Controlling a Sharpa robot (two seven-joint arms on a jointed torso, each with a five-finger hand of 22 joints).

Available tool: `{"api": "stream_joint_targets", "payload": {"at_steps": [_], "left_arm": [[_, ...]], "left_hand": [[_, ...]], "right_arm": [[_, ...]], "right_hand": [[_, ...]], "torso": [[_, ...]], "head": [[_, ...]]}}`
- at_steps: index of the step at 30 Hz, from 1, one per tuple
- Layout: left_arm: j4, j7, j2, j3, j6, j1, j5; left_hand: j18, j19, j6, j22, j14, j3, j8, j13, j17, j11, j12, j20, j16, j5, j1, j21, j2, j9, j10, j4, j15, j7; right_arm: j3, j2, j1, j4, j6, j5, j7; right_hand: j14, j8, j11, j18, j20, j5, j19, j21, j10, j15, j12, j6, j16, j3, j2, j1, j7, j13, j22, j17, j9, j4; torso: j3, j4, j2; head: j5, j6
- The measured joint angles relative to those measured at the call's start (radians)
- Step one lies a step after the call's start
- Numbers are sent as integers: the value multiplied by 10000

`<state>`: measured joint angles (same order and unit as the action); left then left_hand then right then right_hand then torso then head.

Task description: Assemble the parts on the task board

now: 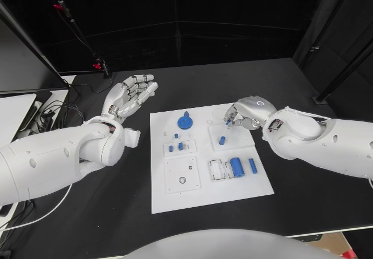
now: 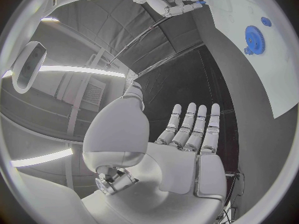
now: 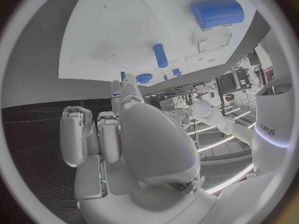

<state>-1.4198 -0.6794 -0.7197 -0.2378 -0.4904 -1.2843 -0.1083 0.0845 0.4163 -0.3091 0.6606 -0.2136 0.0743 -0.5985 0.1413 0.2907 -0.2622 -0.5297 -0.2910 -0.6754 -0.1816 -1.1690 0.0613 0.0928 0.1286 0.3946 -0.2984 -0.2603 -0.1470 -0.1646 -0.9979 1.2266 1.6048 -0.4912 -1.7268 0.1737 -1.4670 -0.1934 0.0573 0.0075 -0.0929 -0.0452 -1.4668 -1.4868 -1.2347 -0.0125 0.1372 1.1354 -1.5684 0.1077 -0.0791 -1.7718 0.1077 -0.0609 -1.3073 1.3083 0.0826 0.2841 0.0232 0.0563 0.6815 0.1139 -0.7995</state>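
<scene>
The white board [image 1: 208, 186] lies in the middle of the black desk [image 1: 311, 194], and the blue parts are scattered across it. Up at the far end sits a blue gear [image 1: 185, 120], with a tiny blue piece [image 1: 176, 135] just below it. A pair of small blue pieces [image 1: 176, 147] stands in a rectangular holder on the left half of the board. Near the middle there's a short blue peg [image 1: 222, 141], lying on its own. Toward the near right corner, a fat blue cylinder [image 1: 237, 167] rests beside a slim blue pin [image 1: 253, 165], the two close but apart.

Right hand [image 1: 242, 114] is over the board's far right corner, fingers drawn together, and a small blue part [image 1: 228, 122] shows at the fingertips. It looks pinched there, just above the board. From the right wrist camera the fingers [image 3: 127, 92] point down toward the board, with the cylinder and peg beyond them.

Left hand [image 1: 130, 94] is off the board entirely, raised over the bare desk to the board's left, palm open, fingers [image 2: 193, 122] stretched straight and spread a little, holding nothing.
</scene>
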Motion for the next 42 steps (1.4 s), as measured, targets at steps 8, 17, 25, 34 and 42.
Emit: {"api": "stream_joint_targets", "payload": {"at_steps": [8,17,25,34,42], "left_arm": [[29,0,34,0,17,1,0],[65,-1,65,-1,33,3,2],[96,-1,133,-1,47,4,2],[127,-1,156,-1,54,4,3],[148,-1,186,-1,66,4,4]], "left_hand": [[0,0,0,-20,0,-27,-43,-15,-39,0,-65,0,0,-55,-39,0,-39,-14,0,27,0,0],[1,0,-1,-20,0,-27,-42,-14,-43,0,-65,0,0,-54,-39,0,-39,-14,0,27,0,0],[0,0,36,-19,0,-27,-41,-14,-42,0,-65,0,0,-54,-1,0,-76,-14,1,27,0,36],[0,0,35,-19,0,-27,-40,-14,-41,0,-65,0,0,-54,-1,0,-76,-14,1,27,0,36],[0,-1,35,-18,0,-26,-40,-14,-41,0,-65,0,0,-54,-1,0,-76,-13,1,27,0,36]], "right_arm": [[9,-102,8,338,-454,291,-209],[10,224,10,762,-747,821,-552],[2,831,8,1157,-658,1094,-823],[-5,1194,-274,1399,-135,1154,-933],[-10,1314,-588,1608,595,841,-833]], "right_hand": [[0,3,8,0,0,16,0,0,-8,0,-67,-1,0,0,1,1,1,0,0,0,-4,0],[0,59,35,0,-1,17,0,0,-35,1,-153,42,0,-63,49,-49,44,0,0,0,-16,-10],[0,110,34,0,-1,30,0,0,-109,3,-250,41,0,-116,-4,-102,45,0,0,0,-40,-9],[0,142,35,-1,-1,-4,0,1,-108,3,-300,19,0,-140,4,-109,66,0,0,0,-69,-34],[0,176,35,0,-1,-7,0,1,-107,4,-339,33,0,-177,11,-169,110,0,0,1,-68,-17]], "torso": [[2,10,2],[6,19,17],[6,34,19],[-3,34,10],[-9,30,3]], "head": [[2,7],[-179,-80],[-418,-233],[-619,-406],[-722,-539]]}}
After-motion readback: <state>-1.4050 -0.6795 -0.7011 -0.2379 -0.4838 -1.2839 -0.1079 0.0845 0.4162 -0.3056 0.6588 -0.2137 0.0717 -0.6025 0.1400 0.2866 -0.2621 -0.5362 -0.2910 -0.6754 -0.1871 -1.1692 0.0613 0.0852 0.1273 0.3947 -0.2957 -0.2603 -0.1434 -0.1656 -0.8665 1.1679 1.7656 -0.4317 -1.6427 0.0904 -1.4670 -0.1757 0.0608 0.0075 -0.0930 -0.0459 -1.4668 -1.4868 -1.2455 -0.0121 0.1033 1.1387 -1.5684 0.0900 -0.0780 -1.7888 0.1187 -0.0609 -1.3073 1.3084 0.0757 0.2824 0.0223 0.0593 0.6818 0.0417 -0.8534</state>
